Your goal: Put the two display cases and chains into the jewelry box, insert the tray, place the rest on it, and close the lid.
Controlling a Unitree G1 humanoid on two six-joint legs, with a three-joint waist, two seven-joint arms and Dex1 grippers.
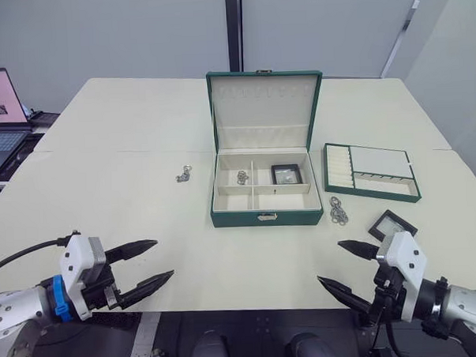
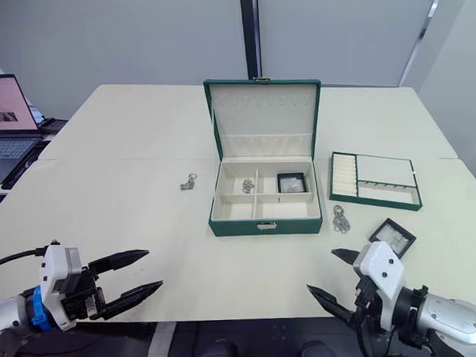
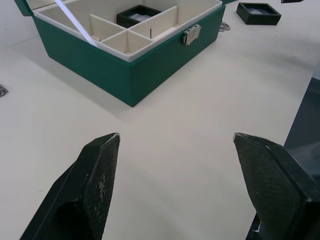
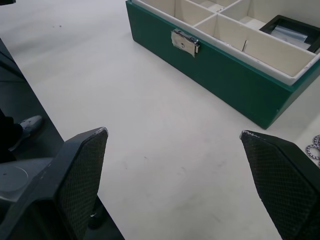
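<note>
Both grippers, left (image 1: 143, 268) and right (image 1: 343, 269), wide open, empty, near table edge. Jewelry box (image 1: 266, 217) open mid-table: one display case (image 1: 286, 174) and a chain (image 1: 242, 177) inside. Second case (image 1: 392, 224) and chain (image 1: 338, 211) sit right of box, another chain (image 1: 183, 174) left. Risk: flat case skids under pinch; chain slips through fingers.

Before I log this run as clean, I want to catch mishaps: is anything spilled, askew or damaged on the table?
Nothing looks damaged or spilled. The jewelry box stands square with its lid up, one display case and a chain inside. The other display case, two chains and the tray wait on the table.
</note>
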